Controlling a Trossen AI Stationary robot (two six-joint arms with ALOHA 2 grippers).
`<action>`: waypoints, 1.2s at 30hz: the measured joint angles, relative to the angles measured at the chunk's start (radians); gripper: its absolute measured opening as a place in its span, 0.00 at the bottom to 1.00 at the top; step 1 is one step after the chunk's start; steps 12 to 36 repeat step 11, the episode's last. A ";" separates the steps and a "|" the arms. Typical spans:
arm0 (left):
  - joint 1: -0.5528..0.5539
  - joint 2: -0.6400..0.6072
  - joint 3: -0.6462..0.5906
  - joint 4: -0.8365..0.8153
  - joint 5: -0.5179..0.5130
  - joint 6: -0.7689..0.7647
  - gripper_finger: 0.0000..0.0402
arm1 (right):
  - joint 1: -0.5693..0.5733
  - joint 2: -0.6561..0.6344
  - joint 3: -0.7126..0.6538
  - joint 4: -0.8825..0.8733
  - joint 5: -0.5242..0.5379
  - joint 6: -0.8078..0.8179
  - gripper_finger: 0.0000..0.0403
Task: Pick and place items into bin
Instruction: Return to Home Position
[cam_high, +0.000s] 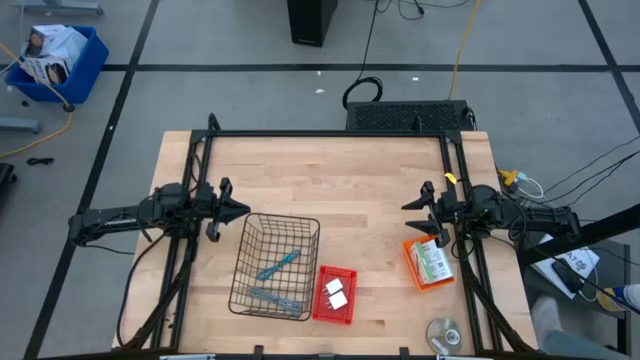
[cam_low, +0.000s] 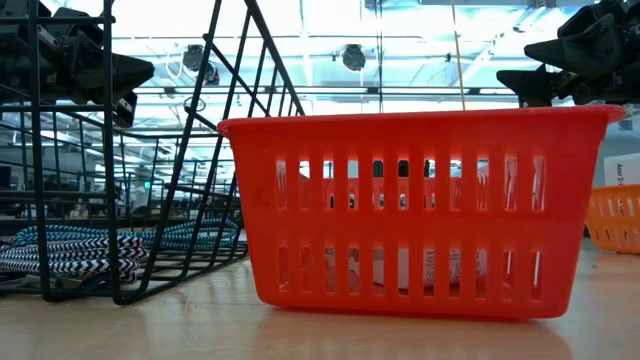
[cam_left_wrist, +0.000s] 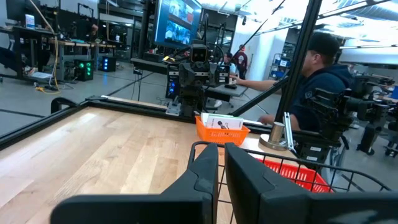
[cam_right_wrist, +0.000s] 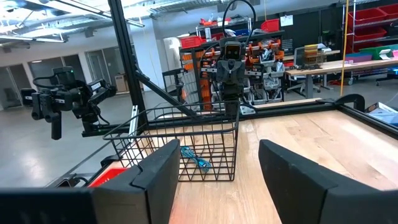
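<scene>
Teal and black-and-white braided cords lie in a black wire basket near the table's front. Beside it stands a red bin holding two white blocks. An orange bin at the right holds white and green boxes. My left gripper hovers shut at the table's left, above the wire basket's far edge; its fingers show in the left wrist view. My right gripper hovers open at the right, just beyond the orange bin, with nothing between its fingers.
A round silver disc lies at the near right corner. A black metal frame runs round the table's far and side edges. Bare wood lies between the two grippers. A person sits beyond the table's right side.
</scene>
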 joint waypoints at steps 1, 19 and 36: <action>0.000 0.000 0.000 0.000 0.000 0.000 0.08 | 0.000 0.000 0.000 0.000 0.000 0.000 0.53; 0.000 0.000 0.000 0.000 0.000 0.000 0.08 | 0.000 0.000 0.000 0.000 0.000 0.000 0.52; 0.000 0.000 0.000 0.000 0.000 0.000 0.08 | 0.000 0.000 0.000 0.000 0.000 0.000 0.52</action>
